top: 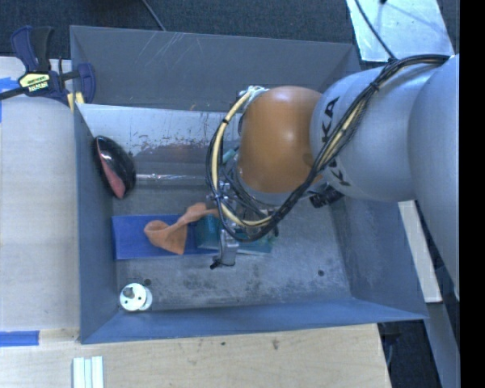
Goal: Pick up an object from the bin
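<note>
My gripper (225,255) hangs under the arm's wrist, low over the middle of the bin floor. It is at the right end of a flat blue piece (136,236) that lies along the floor. A floppy orange rubbery piece (171,231) is draped over the blue one, just left of the gripper. A small teal thing (207,231) sits right beside the gripper and is partly hidden by it. I cannot make out anything held by the gripper.
A black and pink object (113,166) leans in the far left corner. A clear tube (171,173) lies along the back wall. A small white round thing (135,297) rests near the front left corner. The arm covers the bin's right rear part.
</note>
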You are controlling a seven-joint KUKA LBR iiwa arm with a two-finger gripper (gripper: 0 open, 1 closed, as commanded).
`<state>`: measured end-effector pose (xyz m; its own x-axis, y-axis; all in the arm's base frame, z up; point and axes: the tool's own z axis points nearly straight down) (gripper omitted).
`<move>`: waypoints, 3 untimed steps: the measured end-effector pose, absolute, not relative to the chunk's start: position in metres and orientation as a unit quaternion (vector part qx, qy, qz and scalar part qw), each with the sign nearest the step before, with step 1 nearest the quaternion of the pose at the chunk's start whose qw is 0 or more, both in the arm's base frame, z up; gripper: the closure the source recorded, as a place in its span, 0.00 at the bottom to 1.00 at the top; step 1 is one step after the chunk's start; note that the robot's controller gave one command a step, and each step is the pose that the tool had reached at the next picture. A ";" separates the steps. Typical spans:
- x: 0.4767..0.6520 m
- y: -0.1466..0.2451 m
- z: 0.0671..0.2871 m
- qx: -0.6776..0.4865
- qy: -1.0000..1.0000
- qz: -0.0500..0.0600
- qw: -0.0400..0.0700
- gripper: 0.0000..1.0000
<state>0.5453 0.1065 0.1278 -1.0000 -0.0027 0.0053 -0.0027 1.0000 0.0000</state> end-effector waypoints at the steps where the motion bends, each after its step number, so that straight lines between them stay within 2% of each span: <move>1: 0.547 0.106 0.133 0.000 -1.000 0.000 -0.001 0.00; 2: 0.557 0.118 0.106 0.123 -0.992 0.000 -0.003 0.00; 3: 0.569 0.126 0.077 0.166 -0.986 0.000 -0.005 0.00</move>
<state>0.5686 0.1264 0.0771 -0.9449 -0.3271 -0.0095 -0.3271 0.9450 -0.0011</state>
